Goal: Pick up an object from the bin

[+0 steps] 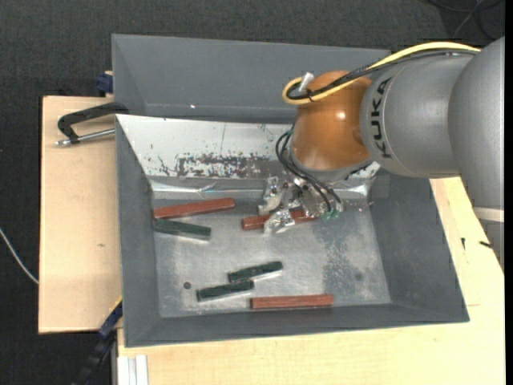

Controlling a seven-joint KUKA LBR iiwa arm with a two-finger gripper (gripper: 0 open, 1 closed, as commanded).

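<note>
Near wall of the bin (pixel 280 331): a red-brown bar (pixel 292 301) lies flat along it. Just behind are two dark green bars, the lower green bar (pixel 225 292) and the upper green bar (pixel 255 273), overlapping end to end or close to it. Further back on the left, a third green bar (pixel 183 229) lies near a long red-brown bar (pixel 195 208), their left ends touching or almost touching. All five are well clear of the tool.

Target looks to be the short red-brown bar (pixel 255 223), mid-bin toward the back wall. The fingers (pixel 279 219) are down on its middle. Its left end sticks out and a bit shows on the right.

Step, my read: grasp stage, tool at bar level, no lift yet.

Next move calls for a firm close across the bar's narrow side, then a straight vertical lift. The hold looks roughly central, so tilt should be small. The back wall is close, so no drift that way.

Can't tell:
- how far open the fingers are, or whether they have actually clamped the bar; the orange wrist cover (pixel 329 131) and cables hide the upper part
- whether the bar rests on the floor
- what the small dark speck (pixel 187 285) near the front left is
</note>
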